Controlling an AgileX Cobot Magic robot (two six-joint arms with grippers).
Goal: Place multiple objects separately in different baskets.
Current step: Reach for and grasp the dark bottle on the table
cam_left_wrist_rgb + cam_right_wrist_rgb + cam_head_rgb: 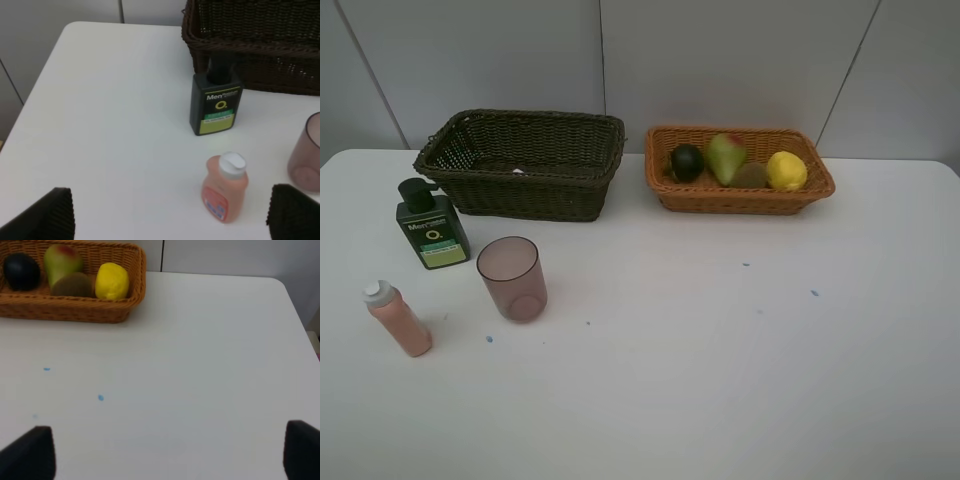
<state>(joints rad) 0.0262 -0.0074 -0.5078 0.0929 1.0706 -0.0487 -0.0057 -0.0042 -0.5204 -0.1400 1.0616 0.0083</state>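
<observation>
Left gripper (170, 217), right gripper (165, 452) spread wide, nothing held. Four fruits (725, 158) laid in light orange-tan wicker basket (740, 200). Dark green bottle (433, 232), translucent pinkish cup (512, 278), pink white-capped bottle (398, 320) seen on white table (720, 350) near dark brown wicker basket (530, 195).

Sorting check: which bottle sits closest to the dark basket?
The dark green bottle, black-capped, just in front of the dark basket; the pink white-capped bottle sits farther out.

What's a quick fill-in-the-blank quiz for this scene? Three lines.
The orange-tan basket holds ____ fruits. The pink bottle has a ____ cap. The left gripper and right gripper both stand ____, holding nothing.
Missing words: four; white; open.
</observation>
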